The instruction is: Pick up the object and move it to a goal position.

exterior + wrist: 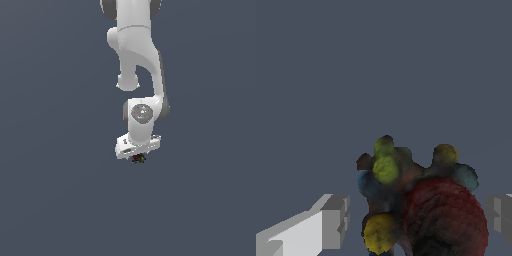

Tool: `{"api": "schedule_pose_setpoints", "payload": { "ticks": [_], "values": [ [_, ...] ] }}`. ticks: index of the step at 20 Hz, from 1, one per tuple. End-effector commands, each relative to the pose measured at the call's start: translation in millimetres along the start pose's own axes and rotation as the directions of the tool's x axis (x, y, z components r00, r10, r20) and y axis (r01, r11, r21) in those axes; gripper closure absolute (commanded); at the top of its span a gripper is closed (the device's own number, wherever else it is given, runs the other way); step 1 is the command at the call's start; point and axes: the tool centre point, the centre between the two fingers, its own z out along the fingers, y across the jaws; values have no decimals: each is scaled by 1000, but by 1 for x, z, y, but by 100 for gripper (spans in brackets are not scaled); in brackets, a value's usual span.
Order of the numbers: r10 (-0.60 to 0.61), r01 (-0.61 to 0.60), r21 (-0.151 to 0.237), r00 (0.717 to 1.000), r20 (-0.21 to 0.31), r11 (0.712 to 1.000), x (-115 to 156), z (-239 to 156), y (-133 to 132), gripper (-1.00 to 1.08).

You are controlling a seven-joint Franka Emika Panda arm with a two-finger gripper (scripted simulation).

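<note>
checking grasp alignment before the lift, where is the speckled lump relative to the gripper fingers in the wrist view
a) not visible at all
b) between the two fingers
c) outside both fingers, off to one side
b: the speckled dark lump sits in the gap, with one grey finger on one side and the other on the opposite side, neither clearly touching it.

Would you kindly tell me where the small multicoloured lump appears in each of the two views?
Exterior view: the multicoloured lump is a tiny dark speck just under the white pincer, near the picture's centre.
Wrist view: it looms large between the grey fingers.
Shared landmark: the pincer.
</note>
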Motion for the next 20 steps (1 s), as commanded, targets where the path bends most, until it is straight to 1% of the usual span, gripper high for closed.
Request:
{"api": "schedule_pose_setpoints", "payload": {
  "ticks": [1,2,3,12,13,20],
  "values": [
    [-1,1,0,1000,-1,1000,1,4,0,-92],
    [-1,1,0,1000,-1,1000,1,4,0,-92],
    [-1,1,0,1000,-1,1000,1,4,0,108],
    [-1,1,0,1000,-1,1000,1,4,0,108],
    [2,-2,-3,1000,-8,1000,3,-1,2,108],
    [2,-2,-3,1000,-8,1000,-1,-12,4,108]
  ]
}}
